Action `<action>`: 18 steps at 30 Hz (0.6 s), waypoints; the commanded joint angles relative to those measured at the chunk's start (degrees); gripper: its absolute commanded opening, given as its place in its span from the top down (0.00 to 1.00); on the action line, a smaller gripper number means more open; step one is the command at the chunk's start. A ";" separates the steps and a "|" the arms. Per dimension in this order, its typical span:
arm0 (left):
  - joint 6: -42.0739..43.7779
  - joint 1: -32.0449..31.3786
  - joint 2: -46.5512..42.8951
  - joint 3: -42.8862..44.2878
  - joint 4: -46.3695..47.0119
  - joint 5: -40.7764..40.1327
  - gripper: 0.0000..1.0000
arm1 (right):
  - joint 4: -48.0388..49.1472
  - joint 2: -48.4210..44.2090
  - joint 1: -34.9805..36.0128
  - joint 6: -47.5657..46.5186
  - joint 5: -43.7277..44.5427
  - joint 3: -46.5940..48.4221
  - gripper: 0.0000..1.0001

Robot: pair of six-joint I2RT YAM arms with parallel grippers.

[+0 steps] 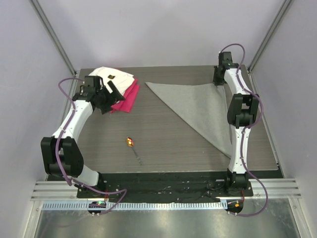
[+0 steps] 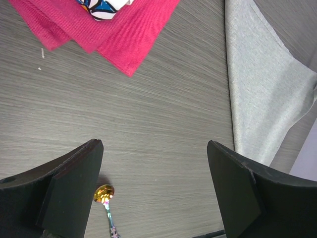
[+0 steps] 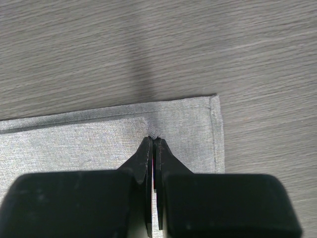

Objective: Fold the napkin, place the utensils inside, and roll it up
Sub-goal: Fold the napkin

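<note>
While right claw [image 3: 153,141] pinches napkin [image 3: 74,141] corner shut, left claw [image 2: 154,148] hangs wide open, empty, above table [image 2: 163,104].

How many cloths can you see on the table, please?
3. The grey napkin is spread at the far right. The white cloth is folded at the far left, overlapping the magenta cloth beneath it. That stack may hide more.

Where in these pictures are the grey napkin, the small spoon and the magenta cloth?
grey napkin [image 1: 198,106]: top view, centre of the cloth.
small spoon [image 2: 103,194]: left wrist view, its golden bowl.
magenta cloth [image 2: 126,37]: left wrist view, upper folded layer.
</note>
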 commanded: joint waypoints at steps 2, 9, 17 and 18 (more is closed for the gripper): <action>-0.30 -0.58 -0.12 1.97 2.19 0.33 0.09 | 2.41 0.39 -1.75 -0.44 1.58 2.73 0.99; -0.30 -0.67 -0.39 1.97 1.93 0.16 0.09 | 2.49 2.06 -2.71 -1.93 0.44 4.22 0.99; -0.03 -0.93 -0.92 1.97 1.05 -0.45 0.09 | 3.46 4.35 -2.89 -2.46 -3.68 5.63 0.99; -0.03 -0.93 -1.00 1.88 0.87 -0.63 0.09 | 3.63 4.53 -2.98 -2.64 -3.95 5.81 0.99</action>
